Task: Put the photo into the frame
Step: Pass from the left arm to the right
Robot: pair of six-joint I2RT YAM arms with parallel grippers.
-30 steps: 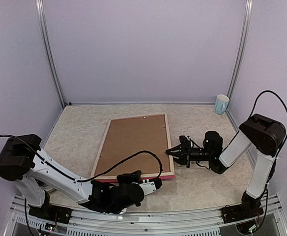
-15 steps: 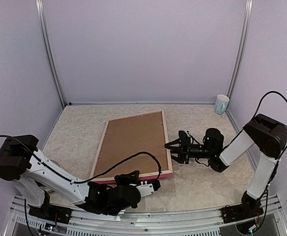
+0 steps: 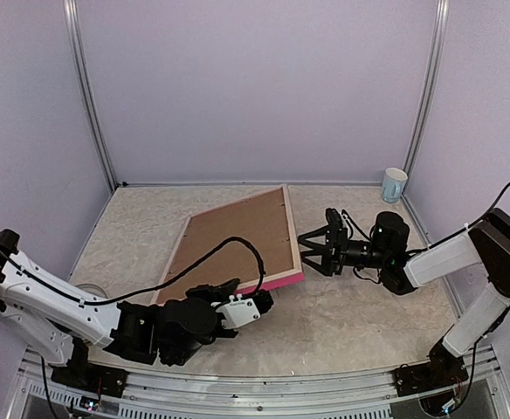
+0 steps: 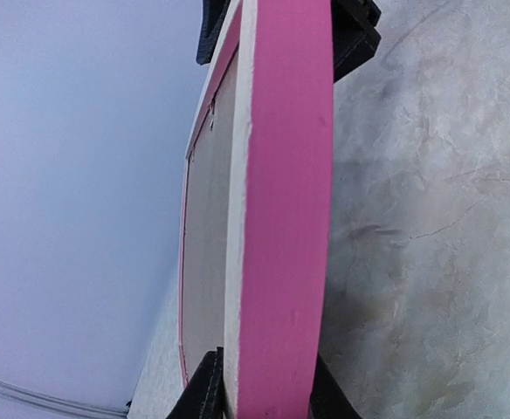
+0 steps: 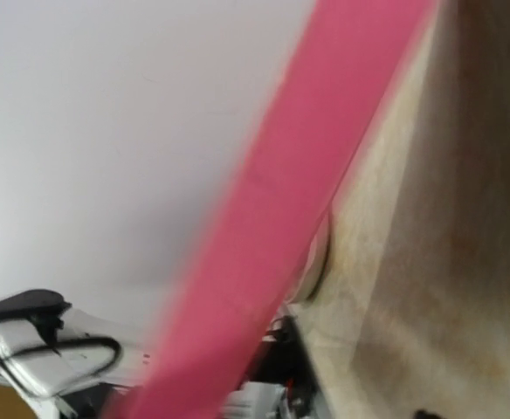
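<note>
left hand (image 3: 255,302) was clamped on the frame (image 3: 283,279) at its pink near edge, fingers (image 4: 204,394) pinching it from either side in my left wrist view. the frame sat mid-counter (image 3: 368,323), tilted, back side up with the brown backing board (image 3: 233,244) showing and the near edge lifted off the surface. right hand (image 3: 311,251) had its fingers spread apart, just beside the frame's right edge (touching or not, i couldn't tell; that wrist view was a pink blur). a pale mug (image 3: 395,184) stood well apart, far right corner.
</note>
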